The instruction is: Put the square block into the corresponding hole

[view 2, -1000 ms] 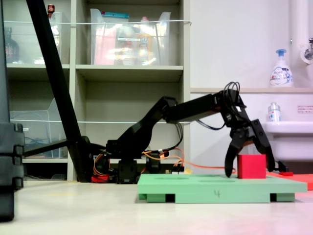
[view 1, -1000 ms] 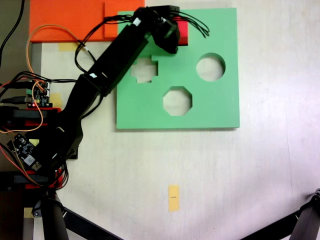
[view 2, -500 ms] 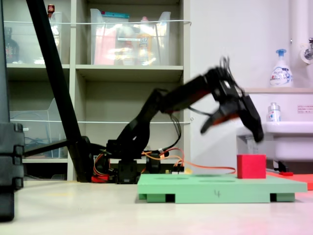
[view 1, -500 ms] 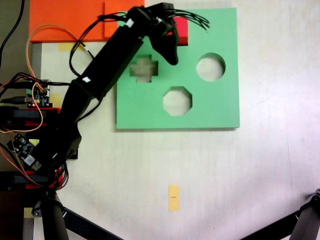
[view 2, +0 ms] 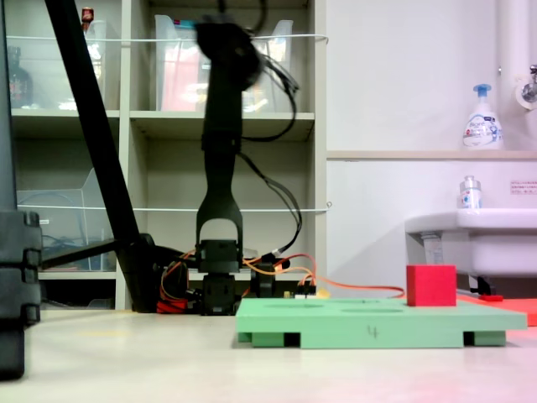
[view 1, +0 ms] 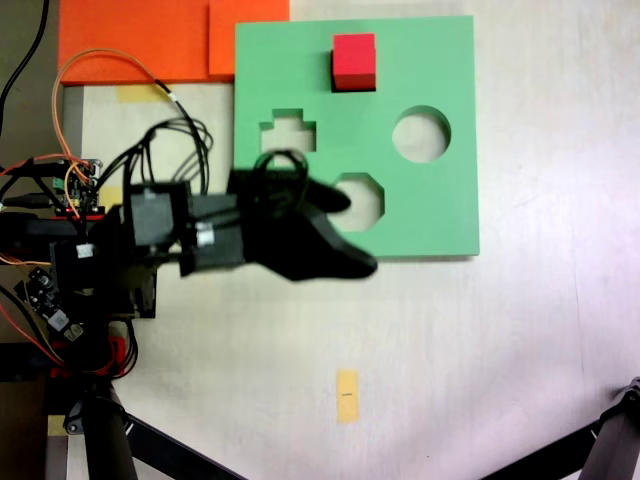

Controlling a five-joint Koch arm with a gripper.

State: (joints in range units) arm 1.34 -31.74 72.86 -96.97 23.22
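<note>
Square block (view 1: 354,62): a bright red foam cube resting on the green foam board (view 1: 440,215), at the board's far edge in the first exterior view, a little left of the board's middle line. In the second exterior view the cube (view 2: 431,285) stands upright on the board's top (view 2: 369,323), toward the second exterior view's right end, with most of its height above the surface.
Corresponding hole: no open square cutout shows on the board; the cube sits where one would be, so whether it is seated in a hole or only on top cannot be told.
Other cutouts: a cross-shaped cutout (view 1: 287,133) to the first exterior view's left, a round cutout (view 1: 421,135) to the first exterior view's right, and an octagonal cutout (view 1: 365,203) nearer, partly covered by the arm.
Tool (view 1: 335,235): black and blurred, raised over the board's near left corner in the first exterior view, well apart from the cube; it grasps nothing, but whether it is parted or closed I cannot tell.
Arm (view 2: 221,168): reaches steeply upward from its base in the second exterior view.
Orange foam sheet (view 1: 130,40): flat on the counter (view 1: 520,340), touching the board's far left corner.
Yellow tape (view 1: 347,396): a small strip on the counter, near side.
</note>
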